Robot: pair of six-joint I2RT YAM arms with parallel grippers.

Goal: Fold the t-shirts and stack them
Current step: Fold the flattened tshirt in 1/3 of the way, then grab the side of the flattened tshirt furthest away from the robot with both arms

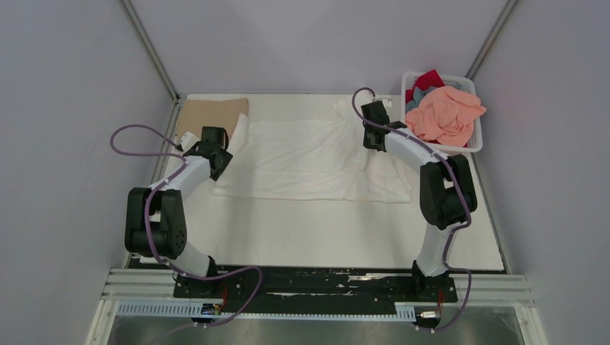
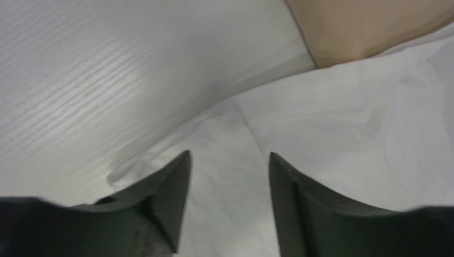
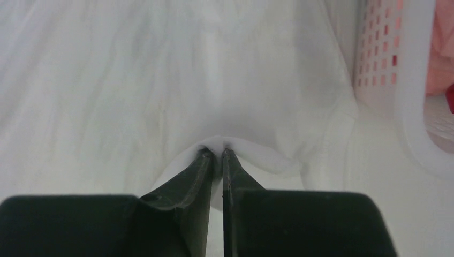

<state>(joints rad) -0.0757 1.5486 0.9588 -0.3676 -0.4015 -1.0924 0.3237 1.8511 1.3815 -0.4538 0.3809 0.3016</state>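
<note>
Top view: the white t-shirt point(image 1: 309, 154) lies spread mid-table point(image 1: 324, 237). The tan t-shirt point(image 1: 212, 111) lies flat at the far left, and the salmon pink t-shirt point(image 1: 446, 115) is heaped in the basket point(image 1: 476, 140).

Left wrist view: the left gripper point(image 2: 230, 160) has its fingers parted over the white shirt's edge and grips nothing (likely poised for a matching grasp).

Right wrist view: the right gripper point(image 3: 217, 155) pinches a white fold beside the basket, presumably to lift that side for folding.

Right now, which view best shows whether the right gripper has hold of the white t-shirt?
Right wrist: the right gripper is shut, pinching a fold of the white t-shirt. The top view hides the pinch beneath the arm. The left wrist shows only the shirt's other edge.
</note>
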